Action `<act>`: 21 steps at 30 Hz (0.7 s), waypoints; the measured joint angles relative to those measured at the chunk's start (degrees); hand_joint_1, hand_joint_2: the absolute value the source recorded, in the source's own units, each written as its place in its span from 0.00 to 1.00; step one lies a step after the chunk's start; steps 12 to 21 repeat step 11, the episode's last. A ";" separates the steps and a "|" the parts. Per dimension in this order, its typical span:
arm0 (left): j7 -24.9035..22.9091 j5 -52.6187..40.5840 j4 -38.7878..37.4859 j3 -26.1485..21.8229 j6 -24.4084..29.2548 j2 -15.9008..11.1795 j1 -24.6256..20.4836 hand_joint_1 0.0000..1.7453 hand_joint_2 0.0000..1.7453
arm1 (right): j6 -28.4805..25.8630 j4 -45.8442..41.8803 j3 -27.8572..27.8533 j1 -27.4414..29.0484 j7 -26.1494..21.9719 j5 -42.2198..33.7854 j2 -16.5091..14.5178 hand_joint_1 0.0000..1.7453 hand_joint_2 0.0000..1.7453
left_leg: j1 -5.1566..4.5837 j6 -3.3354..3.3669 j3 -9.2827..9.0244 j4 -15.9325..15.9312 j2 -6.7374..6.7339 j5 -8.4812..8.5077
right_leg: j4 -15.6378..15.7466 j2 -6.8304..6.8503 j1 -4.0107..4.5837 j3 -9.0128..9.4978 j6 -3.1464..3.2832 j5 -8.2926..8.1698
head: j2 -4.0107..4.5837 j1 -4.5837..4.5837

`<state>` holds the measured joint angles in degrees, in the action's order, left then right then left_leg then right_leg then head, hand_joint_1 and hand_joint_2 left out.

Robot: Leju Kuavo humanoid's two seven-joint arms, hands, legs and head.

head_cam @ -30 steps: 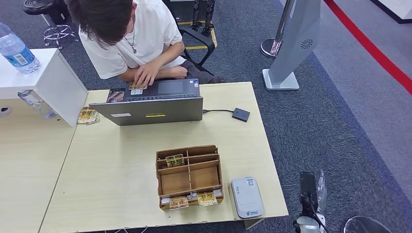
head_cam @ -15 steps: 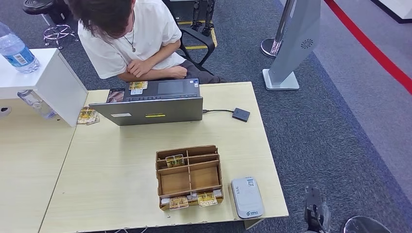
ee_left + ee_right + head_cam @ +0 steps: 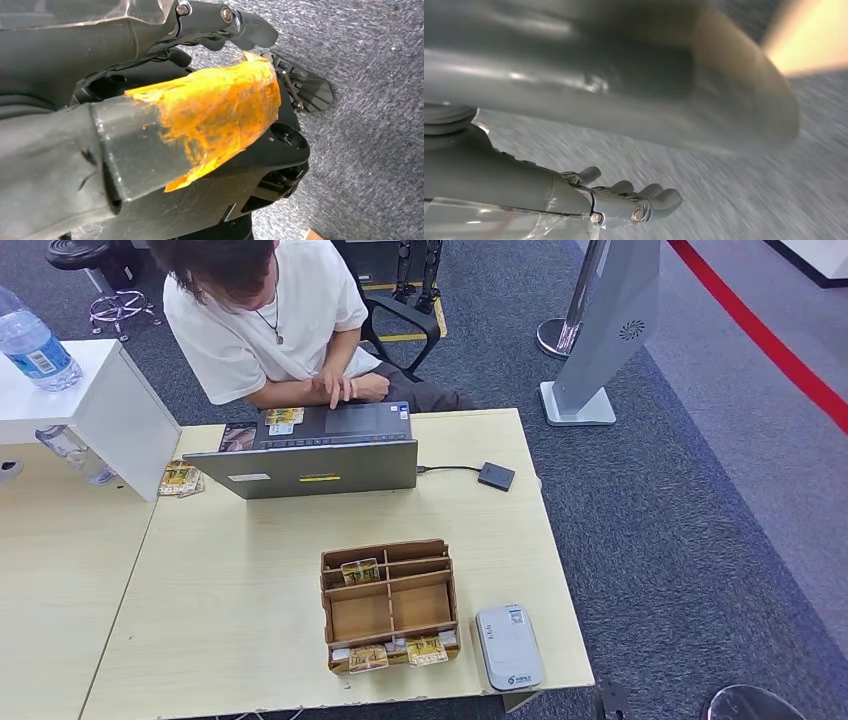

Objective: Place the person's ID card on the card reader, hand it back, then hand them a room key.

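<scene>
Two small printed cards point(image 3: 282, 421) lying on the keyboard deck of the open grey laptop point(image 3: 315, 468), near the seated person's hands point(image 3: 335, 388). On the robot's side of the laptop, compartmented wooden box point(image 3: 388, 602) holding key cards, white card reader point(image 3: 508, 645) just beside. Left hand point(image 3: 200, 110) and right hand point(image 3: 634, 200) low over grey carpet point(image 3: 370, 60), fingers loosely apart, empty.

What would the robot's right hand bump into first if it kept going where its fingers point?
Probably nothing close: the right hand points out over grey carpet, and the way looks free, though blur hides depth.
</scene>
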<state>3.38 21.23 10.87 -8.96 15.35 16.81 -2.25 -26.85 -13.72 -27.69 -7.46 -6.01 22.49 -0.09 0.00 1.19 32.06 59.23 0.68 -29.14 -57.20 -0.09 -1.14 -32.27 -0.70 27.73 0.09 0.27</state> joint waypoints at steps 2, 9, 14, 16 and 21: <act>-0.27 0.06 0.00 0.00 -0.01 -0.01 0.03 0.00 0.00 | 1.81 0.63 0.00 0.86 2.19 0.11 -0.82 0.00 0.00 | 0.00 0.00 0.00 0.00 0.00 0.00 | 0.00 0.00 0.00 0.00 0.01 0.01 | 0.00 0.00; -1.02 0.23 0.01 0.00 0.03 -0.08 0.11 0.00 0.00 | 5.87 2.05 0.04 2.98 7.67 1.54 -3.13 0.00 0.00 | -0.02 0.00 0.00 -0.01 -0.01 0.00 | 0.00 0.00 -0.02 0.01 0.01 0.02 | 0.00 0.00; -1.10 0.24 0.00 0.00 0.05 -0.11 0.12 0.00 0.00 | 6.04 2.25 0.20 3.16 8.54 2.30 -3.60 0.00 0.00 | -0.02 0.00 -0.01 -0.01 -0.01 0.00 | 0.00 0.00 -0.03 0.02 0.01 0.02 | 0.00 0.00; -1.10 0.24 0.00 0.00 0.05 -0.11 0.12 0.00 0.00 | 6.04 2.25 0.20 3.16 8.54 2.30 -3.60 0.00 0.00 | -0.02 0.00 -0.01 -0.01 -0.01 0.00 | 0.00 0.00 -0.03 0.02 0.01 0.02 | 0.00 0.00; -1.10 0.24 0.00 0.00 0.05 -0.11 0.12 0.00 0.00 | 6.04 2.25 0.20 3.16 8.54 2.30 -3.60 0.00 0.00 | -0.02 0.00 -0.01 -0.01 -0.01 0.00 | 0.00 0.00 -0.03 0.02 0.01 0.02 | 0.00 0.00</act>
